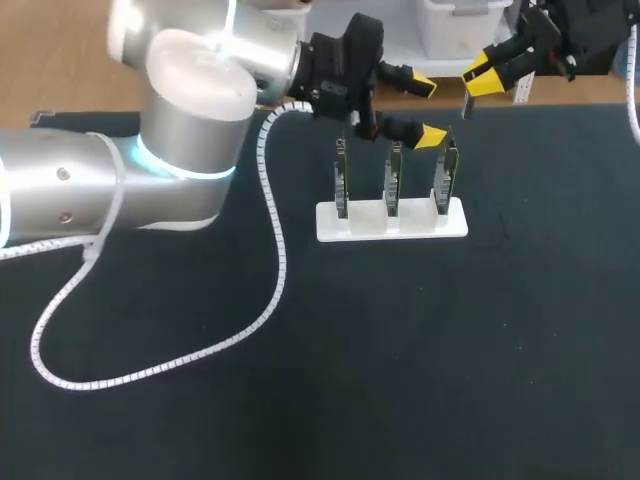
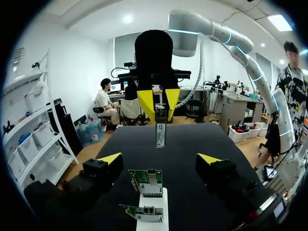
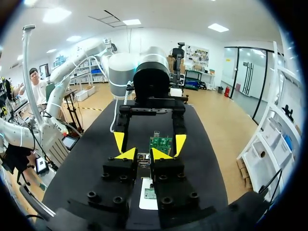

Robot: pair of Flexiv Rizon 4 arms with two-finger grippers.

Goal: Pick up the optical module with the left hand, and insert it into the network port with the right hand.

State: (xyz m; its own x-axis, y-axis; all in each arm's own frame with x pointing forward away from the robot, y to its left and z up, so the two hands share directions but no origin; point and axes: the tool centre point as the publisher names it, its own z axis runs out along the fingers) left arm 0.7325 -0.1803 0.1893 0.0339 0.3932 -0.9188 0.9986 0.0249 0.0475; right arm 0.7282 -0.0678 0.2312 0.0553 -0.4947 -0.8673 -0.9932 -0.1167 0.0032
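Observation:
The optical module [image 1: 466,104] is a thin silvery stick hanging straight down from my right gripper [image 1: 482,80], which is shut on its upper end at the far side of the table. My left gripper [image 1: 428,111] is open just beside it, empty, above the rightmost network card [image 1: 446,175]. In the left wrist view the module [image 2: 160,133] hangs ahead of my open left gripper [image 2: 159,159], pinched by the right gripper [image 2: 159,102]. The right wrist view shows my right gripper [image 3: 143,154] shut on the module [image 3: 143,158], with a green card [image 3: 160,143] beyond.
A white stand [image 1: 392,224] holds three upright network cards on the black table [image 1: 450,350]. My left arm's white coiled cable [image 1: 275,260] trails across the mat in front of the arm. The left arm's big silver body fills the far left.

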